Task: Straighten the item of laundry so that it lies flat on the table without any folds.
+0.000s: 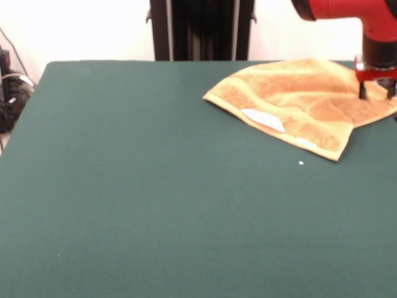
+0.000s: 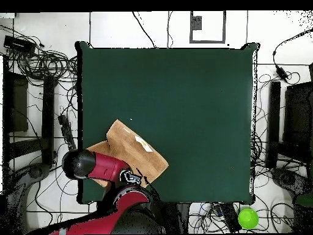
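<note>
The orange-tan towel (image 1: pixel 304 102) lies on the dark green table (image 1: pixel 155 186) at the far right corner near the pedestal. It is rumpled, with one layer folded over another, and two white labels (image 1: pixel 263 119) show at its near hem. My gripper (image 1: pixel 376 93) hangs down at a tilt over the towel's right part, its two fingers apart and their tips at the cloth, holding nothing that I can see. In the overhead view the towel (image 2: pixel 131 150) sits at the table's (image 2: pixel 195 110) lower left and the red arm covers part of it; the gripper (image 2: pixel 130 178) is at the towel's left end.
A small white speck (image 1: pixel 301 163) lies on the table just in front of the towel. The black pedestal (image 1: pixel 201 30) stands behind the far edge. Cables (image 2: pixel 36 73) lie on the floor around the table, and a green ball (image 2: pixel 247 218) lies off the table.
</note>
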Robot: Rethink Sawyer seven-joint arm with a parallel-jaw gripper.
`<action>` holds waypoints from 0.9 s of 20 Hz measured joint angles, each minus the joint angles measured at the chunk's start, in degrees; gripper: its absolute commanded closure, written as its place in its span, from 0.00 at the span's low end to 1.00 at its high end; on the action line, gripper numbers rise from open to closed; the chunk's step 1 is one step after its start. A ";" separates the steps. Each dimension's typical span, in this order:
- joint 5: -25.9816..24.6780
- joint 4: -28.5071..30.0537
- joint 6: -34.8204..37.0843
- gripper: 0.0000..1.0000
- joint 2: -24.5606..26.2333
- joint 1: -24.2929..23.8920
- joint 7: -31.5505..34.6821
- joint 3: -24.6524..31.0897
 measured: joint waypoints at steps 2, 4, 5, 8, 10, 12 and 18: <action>0.00 -0.12 0.04 0.00 -0.05 0.29 0.34 -0.35; 0.00 -0.21 0.07 0.00 -0.04 0.36 0.86 -0.55; 0.01 -0.22 0.07 0.00 -0.04 0.35 0.92 -0.55; -0.01 -0.32 0.46 0.00 -0.05 0.38 0.93 -0.79; -0.29 -0.61 1.23 0.00 -0.06 0.45 0.93 -1.27; -1.44 -1.16 2.75 0.00 -0.13 0.58 0.93 -2.34; -8.15 -3.14 11.76 0.00 -1.46 0.43 0.93 -7.50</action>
